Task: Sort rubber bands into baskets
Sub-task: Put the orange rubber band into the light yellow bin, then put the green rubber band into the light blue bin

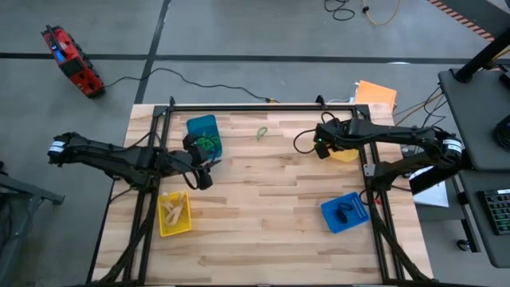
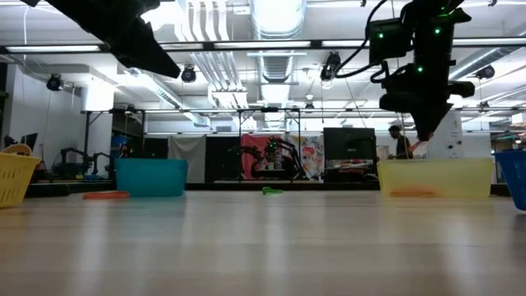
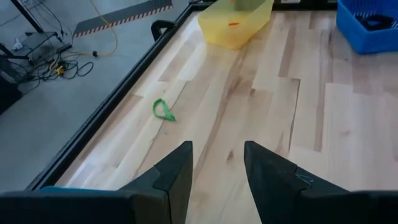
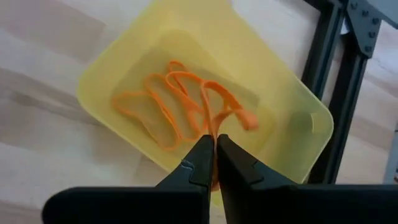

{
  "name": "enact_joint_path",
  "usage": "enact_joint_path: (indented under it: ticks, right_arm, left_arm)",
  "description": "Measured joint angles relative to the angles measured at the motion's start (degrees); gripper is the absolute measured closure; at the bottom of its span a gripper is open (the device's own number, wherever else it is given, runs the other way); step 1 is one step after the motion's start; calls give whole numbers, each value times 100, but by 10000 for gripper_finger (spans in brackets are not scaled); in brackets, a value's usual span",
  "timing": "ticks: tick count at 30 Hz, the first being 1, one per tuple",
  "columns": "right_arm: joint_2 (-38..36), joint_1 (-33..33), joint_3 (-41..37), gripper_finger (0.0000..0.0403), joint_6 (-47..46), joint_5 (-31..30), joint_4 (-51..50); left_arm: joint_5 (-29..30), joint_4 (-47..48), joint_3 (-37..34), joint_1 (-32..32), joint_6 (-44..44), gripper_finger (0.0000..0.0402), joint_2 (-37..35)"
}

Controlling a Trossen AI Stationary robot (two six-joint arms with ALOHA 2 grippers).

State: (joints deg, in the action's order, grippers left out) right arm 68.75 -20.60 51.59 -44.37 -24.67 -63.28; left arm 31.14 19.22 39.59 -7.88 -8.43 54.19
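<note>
Right gripper (image 4: 215, 147) hides most of its yellow basket (image 1: 347, 154) from above; its jaws pinch an orange rubber band (image 4: 214, 112) over it. Left gripper (image 3: 217, 163) hangs spread near the blue basket (image 1: 201, 127). A green rubber band (image 1: 261, 133) lies loose on the wooden surface (image 1: 271, 207); the room behind is brightly lit.

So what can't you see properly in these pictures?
- High view: the yellow basket under the right gripper is mostly covered by that arm.
- High view: the dark thing in the blue basket is too small to name.
- Right wrist view: whether the shut jaws pinch an orange rubber band is hidden by the fingers.
- Left wrist view: the teal basket is nearly hidden behind the open left gripper.
</note>
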Motion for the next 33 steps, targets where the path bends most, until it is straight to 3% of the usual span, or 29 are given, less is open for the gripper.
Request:
enact_joint_path:
  ticks: [4,10,18,27,33]
  right_arm:
    - [0,2,-13,374,-65,-55,94]
    - [0,4,-17,312,-67,-161,99]
    - [-18,209,67,252,-42,-250,520]
    - [-50,933,70,240,725,-247,2007]
    - [-50,1277,70,248,989,-252,2375]
  left_arm:
    - [-5,-56,2,0,-2,272,71]
    - [-12,-122,2,0,-2,272,239]
    - [-18,-800,2,0,205,272,537]
    - [-549,-2124,12,196,921,272,900]
    - [-679,-2583,13,611,1188,272,1255]
